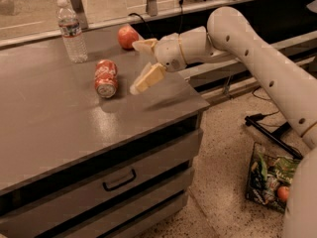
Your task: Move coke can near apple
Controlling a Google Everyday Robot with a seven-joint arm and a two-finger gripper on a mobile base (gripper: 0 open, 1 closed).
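Observation:
The coke can (105, 78) lies on its side on the grey cabinet top (59, 128), one silver end facing the front. The red apple (128, 36) sits behind it and to the right, near the back edge, about a can's length away. My gripper (134, 67) hovers just right of the can and the apple. It is open and empty: one tan finger (142, 45) points left and the other (147, 78) angles down towards the top. It does not touch the can.
A clear water bottle (72, 31) stands upright at the back, left of the can. The cabinet's right edge (198, 103) is close under my arm. A bag of snacks (270, 180) lies in a wire basket on the floor to the right. A black cable stand (270, 130) is behind it.

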